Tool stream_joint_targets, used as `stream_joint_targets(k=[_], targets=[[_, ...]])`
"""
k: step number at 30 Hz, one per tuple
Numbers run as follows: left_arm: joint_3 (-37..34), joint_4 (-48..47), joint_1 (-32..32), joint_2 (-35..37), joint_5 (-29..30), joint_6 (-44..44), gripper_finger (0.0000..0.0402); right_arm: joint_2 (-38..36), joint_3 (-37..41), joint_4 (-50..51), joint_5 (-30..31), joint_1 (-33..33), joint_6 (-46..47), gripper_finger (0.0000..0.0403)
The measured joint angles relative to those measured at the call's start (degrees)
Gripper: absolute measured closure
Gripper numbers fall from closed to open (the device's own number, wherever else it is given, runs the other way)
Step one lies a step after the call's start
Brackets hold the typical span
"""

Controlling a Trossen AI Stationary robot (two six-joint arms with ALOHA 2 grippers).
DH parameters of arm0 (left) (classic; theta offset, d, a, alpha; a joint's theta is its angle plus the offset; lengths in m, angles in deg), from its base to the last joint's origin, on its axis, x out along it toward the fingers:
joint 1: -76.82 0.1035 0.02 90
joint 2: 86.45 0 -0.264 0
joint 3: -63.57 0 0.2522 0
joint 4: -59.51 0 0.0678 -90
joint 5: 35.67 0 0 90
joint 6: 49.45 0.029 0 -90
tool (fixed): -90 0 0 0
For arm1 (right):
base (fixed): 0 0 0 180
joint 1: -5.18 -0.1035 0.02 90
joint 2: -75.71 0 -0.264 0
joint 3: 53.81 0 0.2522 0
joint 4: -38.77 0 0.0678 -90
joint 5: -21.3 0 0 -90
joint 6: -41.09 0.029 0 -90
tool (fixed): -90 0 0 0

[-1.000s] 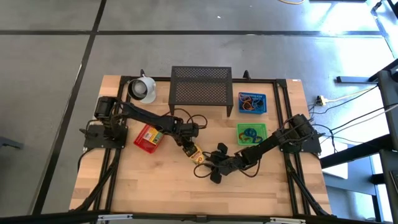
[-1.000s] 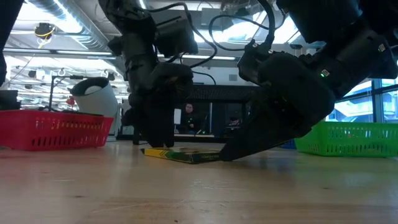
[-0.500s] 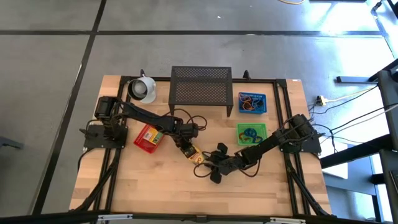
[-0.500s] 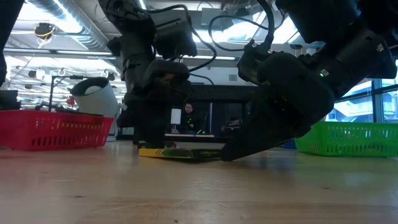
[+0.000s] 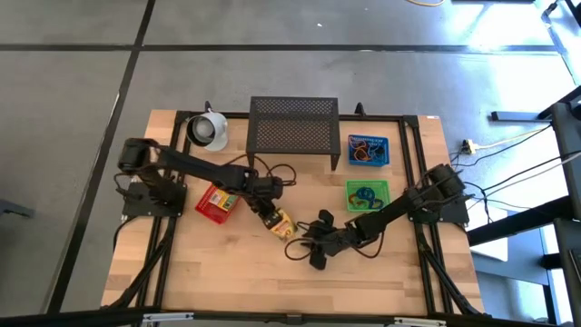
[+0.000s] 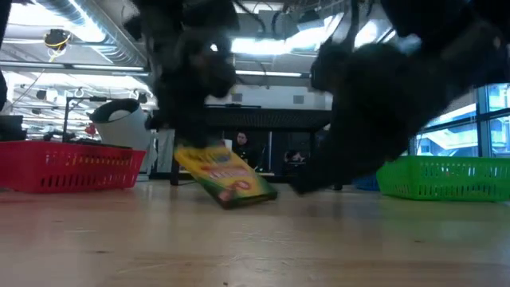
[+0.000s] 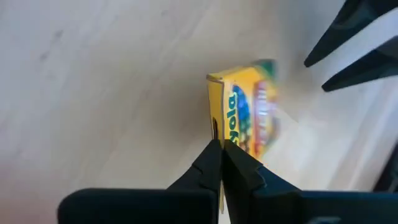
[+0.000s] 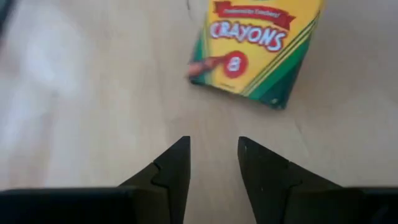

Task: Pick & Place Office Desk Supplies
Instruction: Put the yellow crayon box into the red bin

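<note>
Near the worktop's middle, the left gripper pinches the crayon box by one edge, tilting it up for lifting; the right gripper, jaws parted and empty, waits beside it.

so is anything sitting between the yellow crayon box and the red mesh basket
Nothing visible does. The left gripper is shut on the yellow crayon box, tilted up off the table, and the bare wooden table lies between it and the red mesh basket. The right gripper is open beside it.

Wooden table: three baskets, mug, shelf; crayon box apparently tilted.
</note>
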Motion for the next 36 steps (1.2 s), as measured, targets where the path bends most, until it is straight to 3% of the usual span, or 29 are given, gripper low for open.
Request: stream_joint_targets(k=[8, 21, 27, 36], targets=[[0.04, -15.88, -3.55, 15.55, 9.36, -3.29, 0.0399, -5.94, -0.16, 3.41, 1.06, -1.74, -1.19, 0.0266], [0.11, -43.43, -8.55, 37.82, 24.81, -20.02, 0.04, -6.52, -0.15, 4.6, 1.73, -1.76, -1.44, 0.0266], [0.15, -49.41, -9.09, 38.92, 26.72, -23.59, 0.04, -6.54, -0.15, 4.67, 1.92, -1.73, -1.42, 0.0266], [0.14, -50.17, -9.09, 31.49, 26.13, -21.42, 0.04, -6.54, -0.17, 5.13, 1.95, -1.73, -1.31, 0.0266]])
